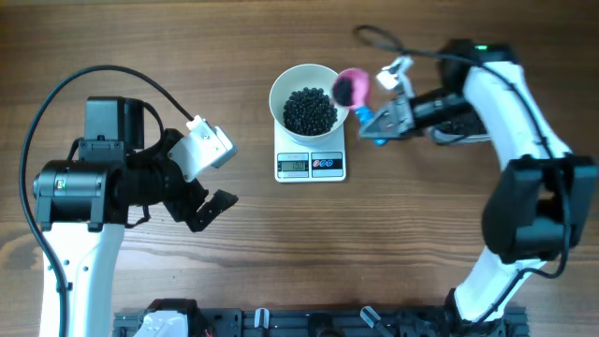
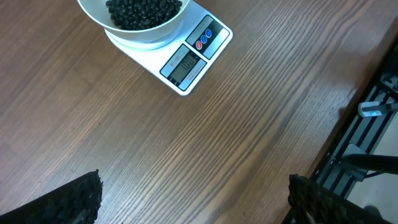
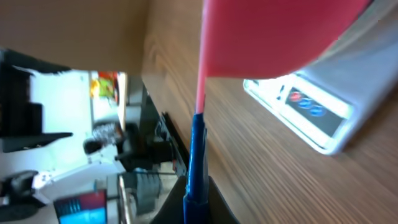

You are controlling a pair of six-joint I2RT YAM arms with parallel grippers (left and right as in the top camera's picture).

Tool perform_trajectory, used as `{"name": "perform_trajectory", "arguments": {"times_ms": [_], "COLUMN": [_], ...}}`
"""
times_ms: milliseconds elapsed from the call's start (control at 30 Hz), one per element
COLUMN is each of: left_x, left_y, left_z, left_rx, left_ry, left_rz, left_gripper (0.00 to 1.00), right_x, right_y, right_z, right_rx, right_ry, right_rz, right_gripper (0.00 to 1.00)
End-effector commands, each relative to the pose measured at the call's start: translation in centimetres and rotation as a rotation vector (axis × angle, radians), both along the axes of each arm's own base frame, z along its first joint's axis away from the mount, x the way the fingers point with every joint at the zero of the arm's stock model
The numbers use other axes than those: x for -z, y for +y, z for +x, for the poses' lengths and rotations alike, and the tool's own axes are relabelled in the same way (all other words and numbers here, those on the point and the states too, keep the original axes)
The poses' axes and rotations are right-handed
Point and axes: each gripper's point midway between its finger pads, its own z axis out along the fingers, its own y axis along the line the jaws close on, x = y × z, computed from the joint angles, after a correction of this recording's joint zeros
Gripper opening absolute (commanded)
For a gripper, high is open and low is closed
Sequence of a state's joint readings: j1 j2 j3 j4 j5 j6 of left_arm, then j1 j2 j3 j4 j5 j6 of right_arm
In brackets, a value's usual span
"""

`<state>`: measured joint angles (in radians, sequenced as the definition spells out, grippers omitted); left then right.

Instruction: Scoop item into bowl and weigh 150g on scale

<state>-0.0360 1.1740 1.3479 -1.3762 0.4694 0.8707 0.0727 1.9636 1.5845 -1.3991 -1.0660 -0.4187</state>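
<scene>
The white bowl (image 1: pixel 280 91) stands on the small white scale (image 1: pixel 311 166) and holds a heap of black beans, the item (image 1: pixel 310 110). My right gripper (image 1: pixel 379 126) is shut on the blue handle (image 3: pixel 198 155) of a pink scoop (image 1: pixel 351 86), which hovers at the bowl's right rim with a few dark beans inside. The right wrist view shows the scoop's (image 3: pixel 267 37) pink underside above the scale (image 3: pixel 311 109). My left gripper (image 1: pixel 211 211) stands open over bare table, to the left of the scale and nearer the front. In its view, bowl (image 2: pixel 146 34), beans (image 2: pixel 143 9) and scale (image 2: pixel 196 56) lie ahead.
A black equipment rail (image 1: pixel 309 323) runs along the table's front edge and also shows at the right of the left wrist view, rail (image 2: pixel 373 124). A dark cable (image 1: pixel 374 37) loops behind the right arm. Wood tabletop surrounds the scale.
</scene>
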Motion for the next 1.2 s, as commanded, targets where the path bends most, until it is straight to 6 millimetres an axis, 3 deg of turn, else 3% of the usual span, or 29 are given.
{"name": "perform_trajectory", "arguments": {"times_ms": [0,167,367,633,900,1167], "left_x": [-0.8,-0.8,-0.8,-0.8,-0.8,-0.8], "left_y": [0.1,0.1,0.1,0.1,0.1,0.1], "left_z": [0.2,0.2,0.2,0.2,0.2,0.2], "left_rx": [0.008,0.008,0.008,0.008,0.008,0.008], "left_ry": [-0.036,-0.036,-0.036,-0.036,-0.036,-0.036], "left_rz": [-0.004,-0.004,-0.004,-0.004,-0.004,-0.004], "left_gripper": [1.0,1.0,1.0,1.0,1.0,1.0], "right_x": [0.9,3.7,5.3,3.6,3.4,2.5], "right_y": [2.5,3.9,4.5,5.4,2.2,1.2], "right_z": [-0.5,0.0,0.6,1.7,2.5,3.8], "right_rx": [-0.066,-0.081,-0.092,-0.099,-0.085,-0.059], "right_ry": [-0.045,-0.101,-0.185,-0.283,-0.319,-0.376], "right_rz": [-0.131,-0.347,-0.508,-0.557,-0.768,-0.835], "right_gripper": [0.04,0.04,0.04,0.04,0.04,0.04]}}
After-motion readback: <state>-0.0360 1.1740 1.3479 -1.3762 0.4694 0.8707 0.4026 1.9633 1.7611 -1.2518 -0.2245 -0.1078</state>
